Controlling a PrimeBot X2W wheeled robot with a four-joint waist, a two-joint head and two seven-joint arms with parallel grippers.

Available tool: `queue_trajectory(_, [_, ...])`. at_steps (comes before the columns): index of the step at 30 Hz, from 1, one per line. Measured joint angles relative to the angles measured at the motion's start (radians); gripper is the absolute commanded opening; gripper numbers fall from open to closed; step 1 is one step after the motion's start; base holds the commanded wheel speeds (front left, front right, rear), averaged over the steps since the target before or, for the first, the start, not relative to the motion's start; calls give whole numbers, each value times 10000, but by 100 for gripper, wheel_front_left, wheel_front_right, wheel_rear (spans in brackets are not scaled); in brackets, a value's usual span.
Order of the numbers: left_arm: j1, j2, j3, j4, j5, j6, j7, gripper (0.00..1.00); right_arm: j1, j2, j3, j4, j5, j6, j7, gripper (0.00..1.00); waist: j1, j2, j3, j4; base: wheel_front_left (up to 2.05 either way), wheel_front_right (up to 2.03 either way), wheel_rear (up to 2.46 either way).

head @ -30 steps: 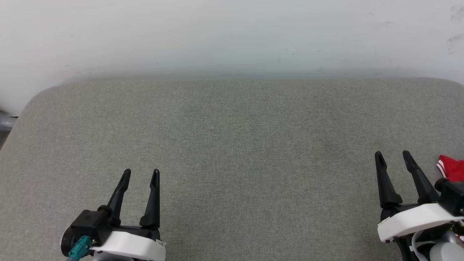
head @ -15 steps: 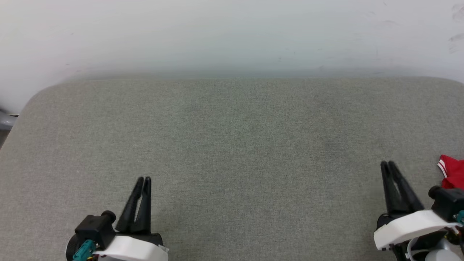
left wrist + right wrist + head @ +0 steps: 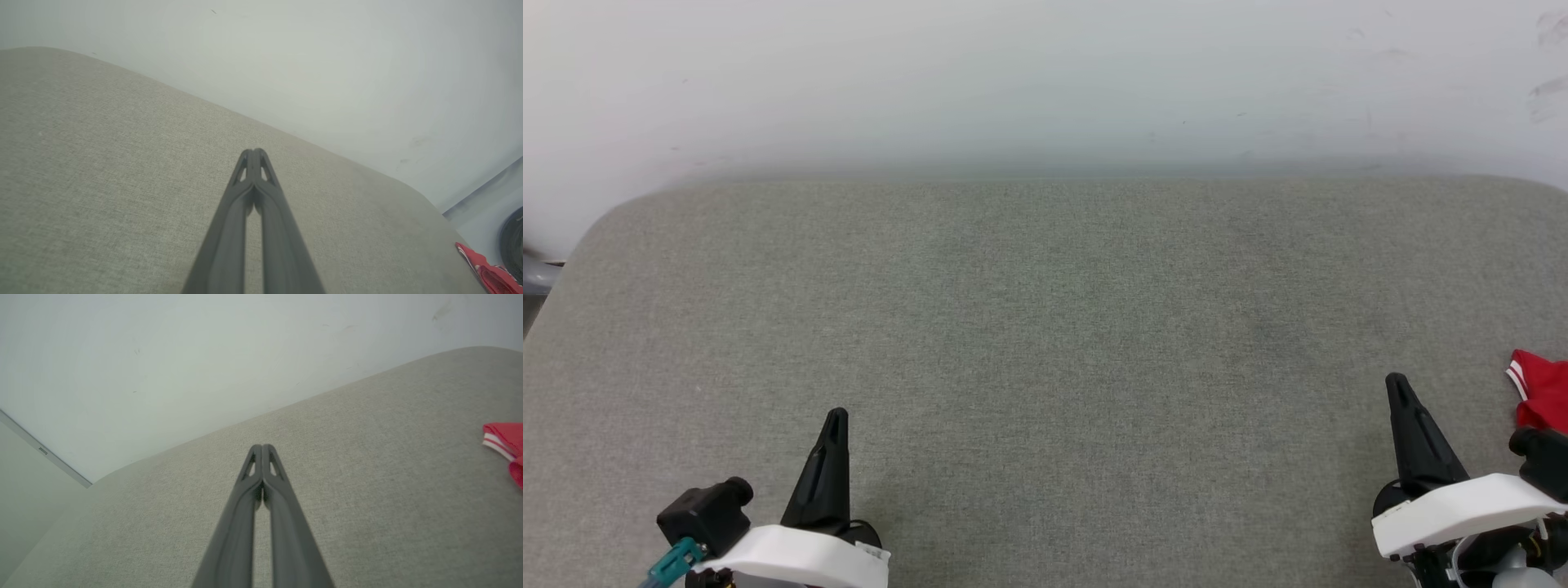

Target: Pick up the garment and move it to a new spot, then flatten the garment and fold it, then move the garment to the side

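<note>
**Left tool [image 3: 836,418] and right tool [image 3: 1398,384]: fully closed, empty**

Left tool: the two dark fingers are pressed together at the tips, with nothing between them. In the head view it sits at the lower left, over the grey fabric surface [image 3: 1045,327], pointing toward the pale wall [image 3: 1045,82]. The left wrist view shows the same closed tips [image 3: 254,154] above bare fabric.

Right tool: the fingers are likewise shut tip to tip and hold nothing. It sits at the lower right of the head view. The right wrist view shows the joined tips [image 3: 262,449] over the surface.

Neither tool's tips touch the surface.

Garment [image 3: 1539,394]: a red fold with white striped trim lies on the surface at the right edge of the head view, cut off by the frame. It is near the right tool but apart from its fingers, and well apart from the left tool. The right wrist view shows it at the right edge [image 3: 504,437].
</note>
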Motion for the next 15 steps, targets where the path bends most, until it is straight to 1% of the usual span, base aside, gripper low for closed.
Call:
queue_trajectory(7, [-133,40,65,167,-1149,0,265,0,-23,35,-46,111,1085,0,176,0,0,0,-25,-9,0,0,0])
queue_trajectory(8, [-173,52,96,217,-1624,0,362,0,-36,52,-67,157,1526,0,259,0,0,0,-35,-12,0,0,0])
queue_trajectory(15, [-319,88,176,330,-2652,0,608,0,-72,82,-115,245,2531,0,428,0,0,0,-58,-21,0,0,0])
